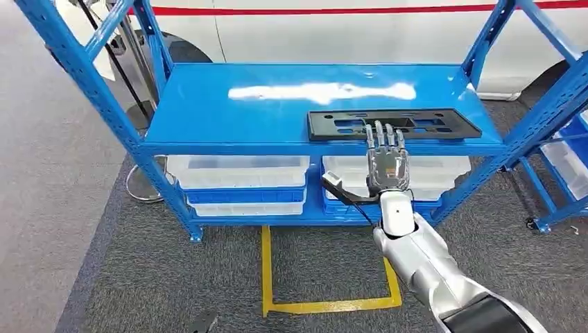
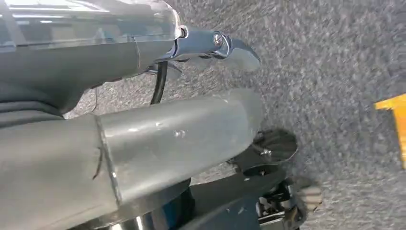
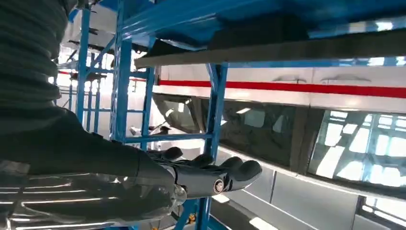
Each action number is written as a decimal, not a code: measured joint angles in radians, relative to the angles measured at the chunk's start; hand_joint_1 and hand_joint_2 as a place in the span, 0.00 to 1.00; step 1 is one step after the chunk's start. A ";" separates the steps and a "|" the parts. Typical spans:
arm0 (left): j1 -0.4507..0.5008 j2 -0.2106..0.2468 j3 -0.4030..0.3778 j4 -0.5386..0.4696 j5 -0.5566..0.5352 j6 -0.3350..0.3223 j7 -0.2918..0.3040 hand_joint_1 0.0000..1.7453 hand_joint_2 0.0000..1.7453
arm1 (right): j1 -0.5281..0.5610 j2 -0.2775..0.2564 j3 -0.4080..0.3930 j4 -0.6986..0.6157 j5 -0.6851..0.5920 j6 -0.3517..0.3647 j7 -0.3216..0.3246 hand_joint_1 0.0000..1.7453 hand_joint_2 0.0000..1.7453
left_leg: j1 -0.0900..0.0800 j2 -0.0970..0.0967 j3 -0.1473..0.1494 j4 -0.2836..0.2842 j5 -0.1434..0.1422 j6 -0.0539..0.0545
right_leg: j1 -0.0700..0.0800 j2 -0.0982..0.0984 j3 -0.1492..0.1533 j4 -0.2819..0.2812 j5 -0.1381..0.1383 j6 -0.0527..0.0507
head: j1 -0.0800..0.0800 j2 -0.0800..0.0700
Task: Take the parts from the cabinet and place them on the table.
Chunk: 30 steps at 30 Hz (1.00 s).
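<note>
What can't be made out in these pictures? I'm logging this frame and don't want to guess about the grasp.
- Contact between the right hand and the black part: in the head view the fingertips overlap its near edge, so touching or hovering is unclear.
- Bins under the shelf: contents hidden by the shelf.

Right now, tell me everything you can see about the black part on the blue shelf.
The black part is a long, flat, rectangular panel, matt and plastic-looking, with several cut-out openings along it. It lies flat on the blue shelf, right of centre, near the front edge. The right hand reaches its front edge with fingers extended; whether they touch it is unclear.
</note>
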 joint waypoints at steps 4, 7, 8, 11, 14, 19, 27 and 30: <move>-0.003 0.000 0.000 0.000 -0.002 -0.002 0.000 0.00 0.00 | -0.003 0.000 -0.002 0.005 0.003 0.000 0.000 0.00 1.00 | 0.000 0.002 0.004 -0.007 -0.008 -0.019 | -0.004 0.002 0.015 -0.036 -0.010 -0.002 | 0.000 0.000; -0.002 0.003 0.000 0.000 -0.002 0.001 0.000 0.00 0.00 | -0.009 0.000 -0.006 0.013 0.006 0.000 -0.004 0.00 1.00 | 0.008 0.007 -0.038 0.093 -0.061 -0.037 | -0.014 0.000 0.043 -0.054 -0.014 -0.011 | -0.007 0.000; -0.002 0.004 0.000 0.000 -0.002 0.001 0.000 0.00 0.00 | -0.008 0.001 -0.006 0.014 0.006 0.000 -0.006 0.00 1.00 | 0.014 0.007 -0.088 0.181 -0.095 -0.043 | -0.014 0.000 0.047 -0.053 -0.018 -0.012 | -0.008 0.000; 0.005 0.004 0.000 0.000 -0.002 0.001 0.002 0.00 0.00 | 0.002 0.001 -0.006 0.023 0.006 0.000 -0.013 0.00 1.00 | 0.023 0.007 -0.175 0.291 -0.090 -0.056 | -0.015 0.000 0.059 -0.050 -0.033 -0.009 | -0.007 0.000; 0.007 0.005 0.000 0.000 -0.002 0.002 0.002 0.00 0.00 | 0.005 0.002 -0.006 0.026 0.006 0.000 -0.014 0.00 1.00 | 0.027 0.009 -0.089 0.061 0.072 -0.056 | -0.020 0.001 0.084 -0.040 -0.058 0.002 | -0.008 0.000; 0.010 0.006 0.000 0.002 -0.003 0.001 0.002 0.00 0.00 | 0.005 0.004 -0.006 0.033 0.006 0.000 -0.016 0.00 1.00 | 0.016 0.007 -0.065 0.007 0.048 -0.026 | -0.013 0.002 0.083 -0.045 -0.067 0.029 | -0.006 0.000; 0.011 0.007 0.000 0.002 -0.003 -0.001 0.000 0.00 0.00 | 0.010 0.005 -0.021 0.052 0.000 0.003 -0.011 0.00 1.00 | 0.019 0.005 -0.025 -0.005 0.024 0.006 | -0.018 0.000 -0.097 0.228 -0.119 0.040 | -0.005 0.000; 0.012 0.006 0.000 0.002 -0.003 -0.001 0.000 0.00 0.00 | 0.006 0.003 -0.031 0.059 0.000 0.005 -0.008 0.00 1.00 | 0.019 0.002 -0.007 0.003 0.001 -0.001 | -0.013 -0.001 -0.007 -0.003 0.008 0.024 | -0.004 0.000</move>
